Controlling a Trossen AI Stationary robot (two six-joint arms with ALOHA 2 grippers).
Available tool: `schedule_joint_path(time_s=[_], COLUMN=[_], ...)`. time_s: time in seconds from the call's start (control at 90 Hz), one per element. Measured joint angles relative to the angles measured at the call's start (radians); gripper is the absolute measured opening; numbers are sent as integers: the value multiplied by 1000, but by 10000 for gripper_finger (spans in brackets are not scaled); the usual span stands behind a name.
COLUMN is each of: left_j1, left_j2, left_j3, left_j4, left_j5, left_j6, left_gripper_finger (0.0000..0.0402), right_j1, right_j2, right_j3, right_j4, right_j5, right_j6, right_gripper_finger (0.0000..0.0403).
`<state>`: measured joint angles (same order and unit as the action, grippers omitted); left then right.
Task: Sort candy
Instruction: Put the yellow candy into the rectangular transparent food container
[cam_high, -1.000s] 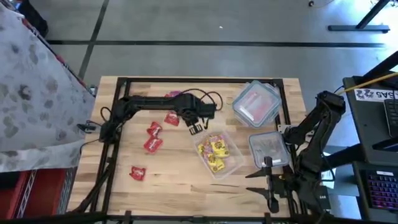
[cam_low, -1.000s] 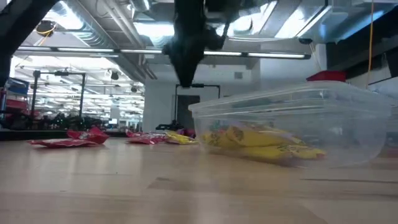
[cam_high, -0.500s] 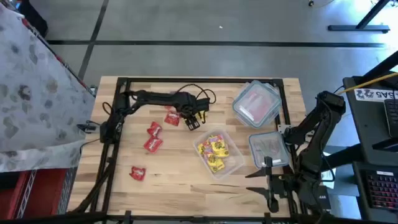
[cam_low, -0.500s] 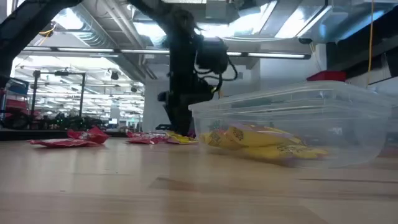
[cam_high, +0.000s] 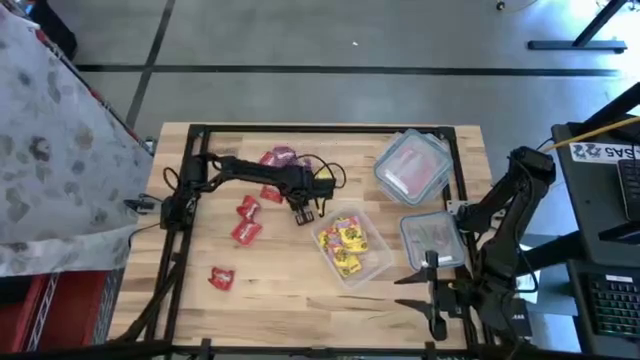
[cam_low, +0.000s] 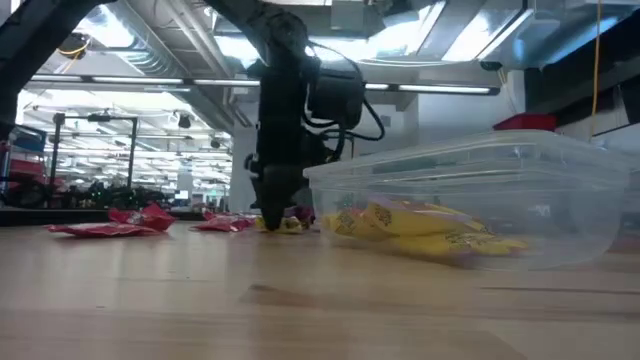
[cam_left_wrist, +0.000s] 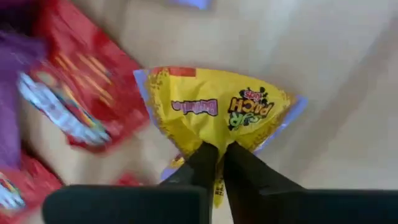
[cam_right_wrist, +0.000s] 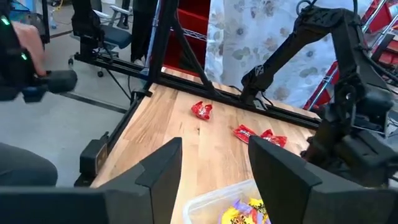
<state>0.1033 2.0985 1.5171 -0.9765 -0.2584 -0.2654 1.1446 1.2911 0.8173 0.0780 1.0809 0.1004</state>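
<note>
On the wooden worktop (cam_high: 270, 290) we list, largest first:

1. Left arm, reaching across from the left edge; the left gripper (cam_high: 302, 212) hangs low over the centre. In the wrist view its jaws are pinched shut on the lower edge of a yellow packet (cam_left_wrist: 214, 115).
2. Right arm, folded back off the right edge; the right gripper (cam_right_wrist: 214, 168) waits there with jaws apart, empty.
3. Open tub (cam_high: 372, 268), clear, just right of the left gripper, holding yellow sweets (cam_high: 345, 245).
4. Lidded tub (cam_high: 412, 165) at the far right, reddish contents.
5. Loose lid (cam_high: 432, 240) at the right edge.
6. Loose red packets (cam_high: 247, 220), left of the gripper; one more (cam_high: 221, 278) nearer the front edge; purple ones (cam_high: 283, 155) towards the back.

We judge the held packet must travel right, towards the open tub; the left arm is far nearer. The packet is flat, crinkled, bright yellow with magenta lettering, fanning out from the jaws.
</note>
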Motion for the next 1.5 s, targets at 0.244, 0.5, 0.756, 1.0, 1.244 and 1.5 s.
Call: schedule_joint_path(time_s=[0.244,0.5,0.756,1.0,1.244,1.5], left_j1=[-106,-211,-314,-332,-303,-274], left_j2=[-47,-122,-115,-61,-25,-21], left_j3=[164,337,326,294,200,159], left_j4=[-309,-324,179,272,256,251], left_j5=[-95,-105,58,81,119,126], left_j6=[-185,-424,-387,-491,-620,-652], left_gripper_finger=[0,0,0,0,21,72], right_j1=[0,-8,-8,-8,-16,-19], right_j2=[0,0,0,0,0,0], right_j3=[0,0,0,0,0,0], right_j4=[-1,1,1,1,1,0], right_j5=[0,4,8,8,1,-18], right_j6=[2,1,3,5,8,8], right_gripper_finger=[172,172,172,172,172,172])
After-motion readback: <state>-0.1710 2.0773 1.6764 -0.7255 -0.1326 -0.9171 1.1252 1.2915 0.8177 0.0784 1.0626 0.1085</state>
